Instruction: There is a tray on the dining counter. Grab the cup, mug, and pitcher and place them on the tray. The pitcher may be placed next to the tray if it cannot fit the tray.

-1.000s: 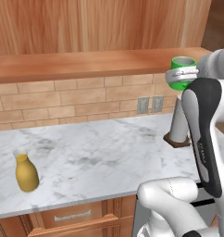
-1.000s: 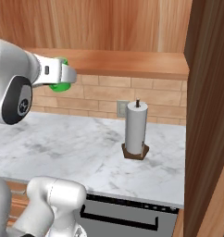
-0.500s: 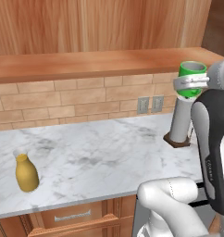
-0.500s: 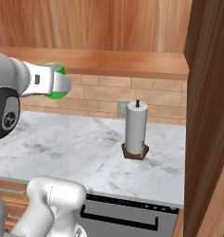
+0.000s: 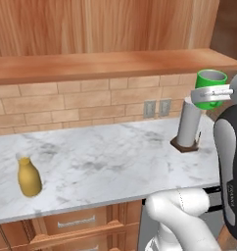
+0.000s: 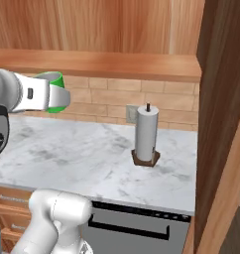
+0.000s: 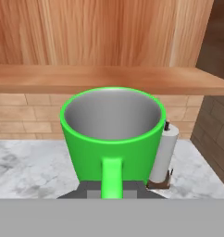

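My gripper (image 5: 212, 93) is shut on the mug (image 5: 209, 80), a bright green one with a side handle and a pale inside. It hangs upright in the air above the right end of the brick-backed marble counter (image 5: 106, 164). In the right base view the mug (image 6: 53, 77) sits in the gripper (image 6: 54, 94) at the left. In the hand view the mug (image 7: 113, 139) is close up, handle toward the camera. The mustard-yellow pitcher (image 5: 29, 177) stands upright at the counter's left front. The tray, dining counter and cup are out of view.
A paper towel roll on a dark stand (image 5: 188, 126) stands right below and behind the held mug, also seen as the roll (image 6: 146, 134). A wooden shelf (image 5: 110, 63) runs above the brick wall. A tall wooden panel (image 6: 221, 124) closes the right side.
The arm has carried the mug a little to the right and lower in the left base view. The pitcher has not moved.
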